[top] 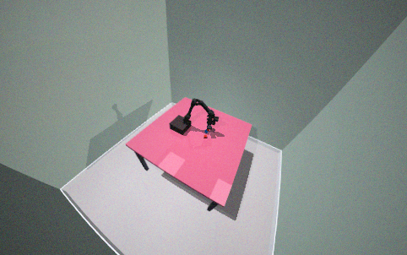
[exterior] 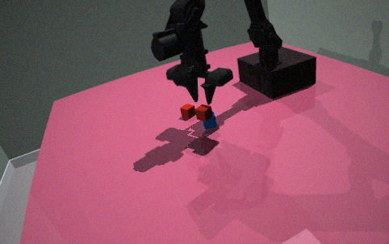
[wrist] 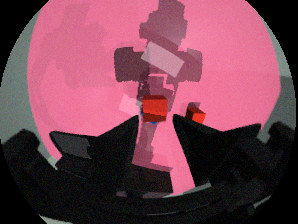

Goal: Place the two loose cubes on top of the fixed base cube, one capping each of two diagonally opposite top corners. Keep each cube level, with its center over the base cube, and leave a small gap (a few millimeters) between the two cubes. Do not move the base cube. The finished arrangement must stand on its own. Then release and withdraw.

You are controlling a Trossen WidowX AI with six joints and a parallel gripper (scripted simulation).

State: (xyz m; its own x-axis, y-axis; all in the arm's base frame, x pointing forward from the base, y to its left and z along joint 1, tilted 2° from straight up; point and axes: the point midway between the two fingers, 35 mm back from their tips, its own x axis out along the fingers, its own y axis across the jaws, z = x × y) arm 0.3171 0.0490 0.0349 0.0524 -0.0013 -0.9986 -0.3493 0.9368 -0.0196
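Observation:
My gripper is open and empty, its fingertips a little above the upper red cube. That red cube sits on the blue base cube, shifted to one side so that part of the blue top and side shows in the exterior view. It looks about level. In the wrist view only slivers of blue show around it. The other red cube rests on the table, apart from the base cube, to its left in the exterior view.
The pink table bears the arm's black base box, behind and right of the cubes in the exterior view. The arm's shadow falls around the cubes. Pale light patches lie on the table top.

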